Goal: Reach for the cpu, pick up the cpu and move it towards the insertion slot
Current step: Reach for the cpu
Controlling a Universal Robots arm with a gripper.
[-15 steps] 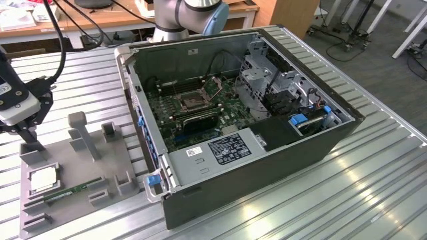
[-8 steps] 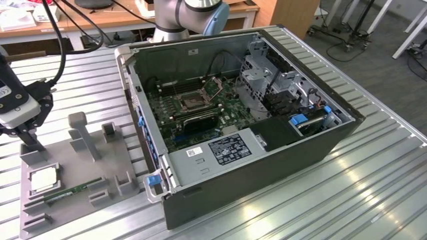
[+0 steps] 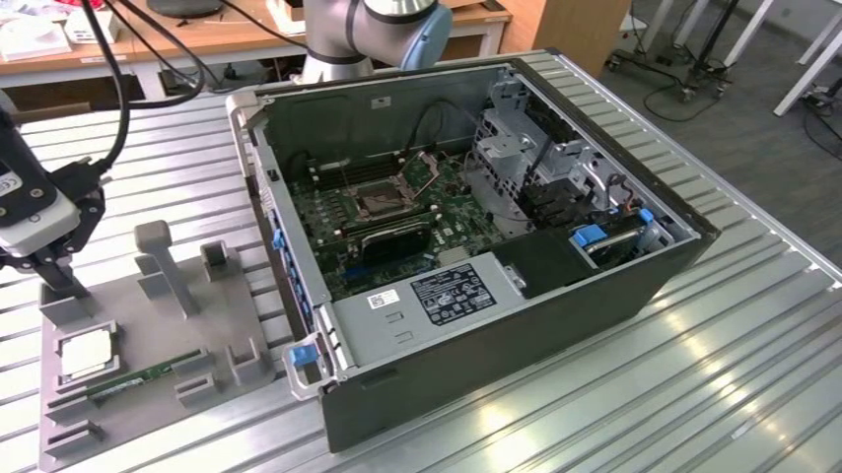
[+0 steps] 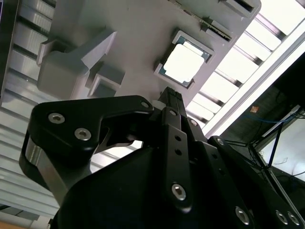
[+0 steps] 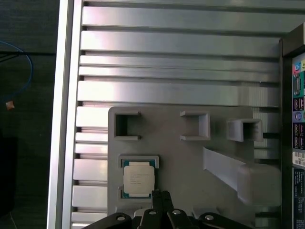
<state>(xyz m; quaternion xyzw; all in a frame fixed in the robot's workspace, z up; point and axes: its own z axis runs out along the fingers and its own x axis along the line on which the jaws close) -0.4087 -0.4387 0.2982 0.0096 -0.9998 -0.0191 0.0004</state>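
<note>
Ribbed aluminium table (image 3: 736,325); wooden desk (image 3: 263,39) behind; grey floor (image 3: 736,118).

Exterior view high, oblique, both wrist views close over cpu (image 5: 138,179)

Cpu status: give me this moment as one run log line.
phase: reaching | pale silvery square cpu: seated in grey plastic tray, untouched | black claw: shut, empty, hovering near it | metal-framed insertion slot: inside open computer case

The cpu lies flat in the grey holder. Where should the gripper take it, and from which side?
Probably by its two opposite thin edges, coming straight down from above. The cpu lies flat, face up, in the grey holder, whose raised lips frame two of its sides; the other two edges look free for the gripper.
</note>
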